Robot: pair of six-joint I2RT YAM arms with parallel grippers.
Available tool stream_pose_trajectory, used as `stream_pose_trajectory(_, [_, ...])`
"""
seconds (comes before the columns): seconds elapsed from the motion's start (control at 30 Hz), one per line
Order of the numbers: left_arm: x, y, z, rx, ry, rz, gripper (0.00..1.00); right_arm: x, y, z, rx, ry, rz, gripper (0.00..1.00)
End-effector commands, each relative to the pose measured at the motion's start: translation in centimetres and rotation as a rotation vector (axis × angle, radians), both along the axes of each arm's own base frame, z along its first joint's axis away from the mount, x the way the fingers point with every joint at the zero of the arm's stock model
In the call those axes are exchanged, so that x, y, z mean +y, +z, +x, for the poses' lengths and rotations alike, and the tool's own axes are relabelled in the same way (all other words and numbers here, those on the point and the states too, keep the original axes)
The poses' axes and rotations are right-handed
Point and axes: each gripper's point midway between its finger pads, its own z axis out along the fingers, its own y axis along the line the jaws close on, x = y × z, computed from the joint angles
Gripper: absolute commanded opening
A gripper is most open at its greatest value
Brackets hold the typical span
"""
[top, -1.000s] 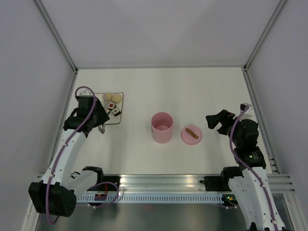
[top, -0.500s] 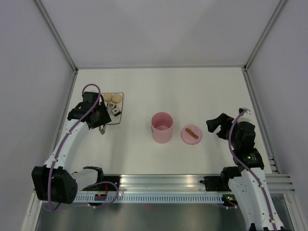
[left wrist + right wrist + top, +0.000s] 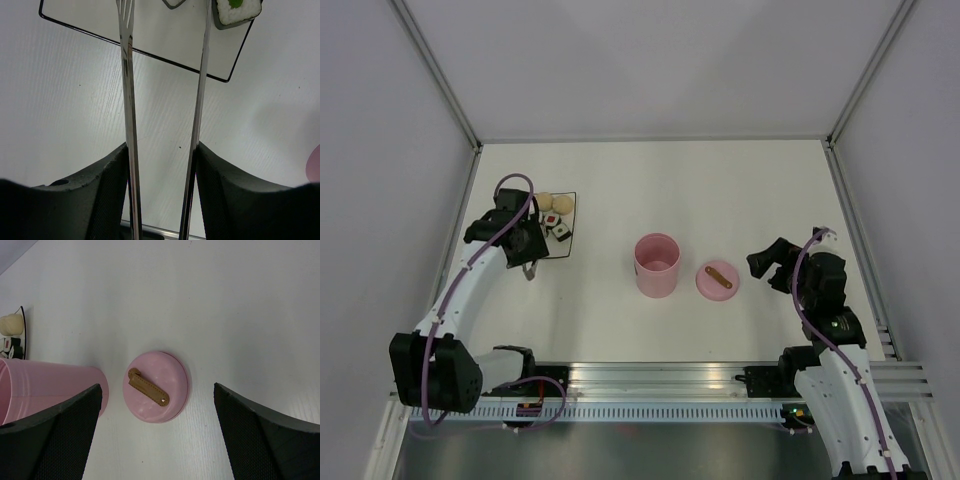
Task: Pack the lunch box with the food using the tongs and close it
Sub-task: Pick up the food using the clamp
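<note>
The pink lunch box stands open mid-table, and it shows at the left edge of the right wrist view. Its lid lies flat beside it, brown strap up. The food, beige balls and sushi pieces, sits on a black-edged white mat. My left gripper is part open around the silver tongs. Both tong arms run between the fingers toward the mat, spread apart. A green-centred sushi piece lies by the right tong arm. My right gripper hangs open just right of the lid.
White walls and metal posts close in the table on three sides. An aluminium rail runs along the near edge by the arm bases. The mat lies close to the left wall.
My left arm has swung a little farther back beside the mat, tongs still held. My right gripper has drifted slightly toward the near edge, still open.
</note>
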Motion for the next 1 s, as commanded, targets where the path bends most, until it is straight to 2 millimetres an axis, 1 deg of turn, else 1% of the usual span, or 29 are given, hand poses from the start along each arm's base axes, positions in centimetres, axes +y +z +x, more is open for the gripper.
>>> stream_pose_trajectory(0.0, [-0.3,0.9,1.3,-0.025,-0.048,0.004,0.58,0.1,0.4,0.6,-0.011,-0.003,0.014,0.98])
stream_pose_trajectory(0.3, [0.7,0.6,2.3,-0.003,-0.049,0.068,0.58,0.0,0.4,1.1,-0.011,-0.016,0.01,0.98])
stream_pose_trajectory(0.43, [0.6,0.3,3.0,-0.002,-0.049,0.069,0.58,-0.1,0.1,1.1,-0.009,-0.022,0.01,0.98])
stream_pose_trajectory(0.53, [0.1,-0.1,3.4,0.009,-0.061,0.049,0.57,-0.2,0.0,1.2,-0.001,-0.022,0.003,0.98])
stream_pose_trajectory(0.67, [0.3,-0.5,3.4,0.019,-0.058,0.055,0.56,-0.4,0.0,1.3,0.003,-0.031,-0.003,0.98])
stream_pose_trajectory(0.83, [0.3,-0.3,3.1,0.006,-0.053,0.055,0.53,-0.4,-0.3,1.3,0.011,-0.039,0.001,0.98])
stream_pose_trajectory(0.97, [-0.2,-0.3,2.8,0.005,-0.071,0.027,0.5,-0.5,-0.3,1.4,0.014,-0.045,0.003,0.98])
